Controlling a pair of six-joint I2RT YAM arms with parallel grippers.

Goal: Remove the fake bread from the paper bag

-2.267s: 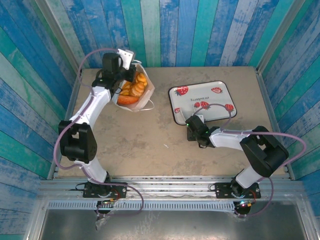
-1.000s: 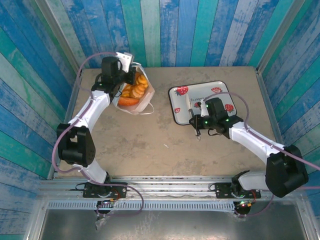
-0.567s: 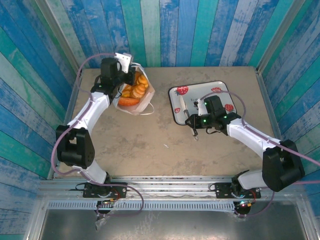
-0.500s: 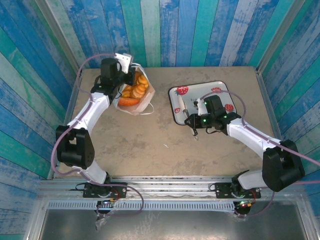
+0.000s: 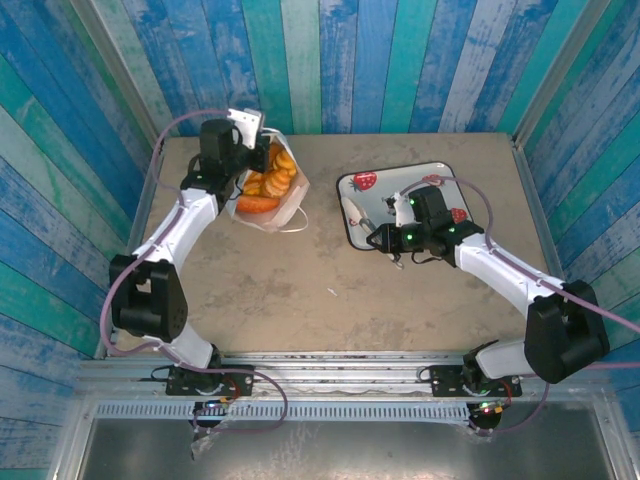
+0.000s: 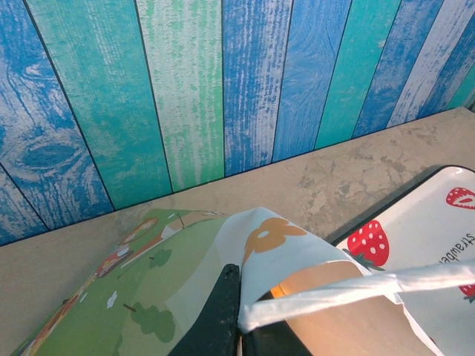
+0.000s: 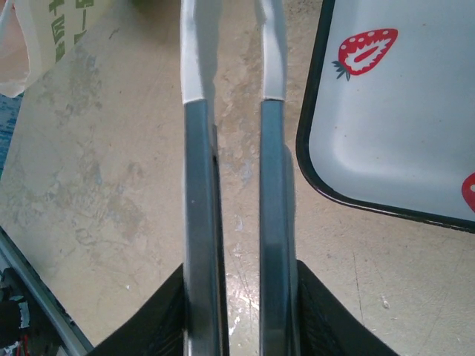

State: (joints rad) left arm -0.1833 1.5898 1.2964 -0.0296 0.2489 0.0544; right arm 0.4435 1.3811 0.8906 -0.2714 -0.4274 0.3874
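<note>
Bread piled in paper bag, upper left of frame, none out yet. My left tool pinches handle: hold mouth wide. Right of centre, my right tool clamps tongs beside tray. I'd swing tips left over counter, enter from above, squeeze gently; glossy pieces likely slip.

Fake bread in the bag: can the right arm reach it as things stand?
Probably yes. The left gripper holds the paper bag open, the fake bread lies exposed, and bare table separates it from the right gripper holding the tongs.
</note>
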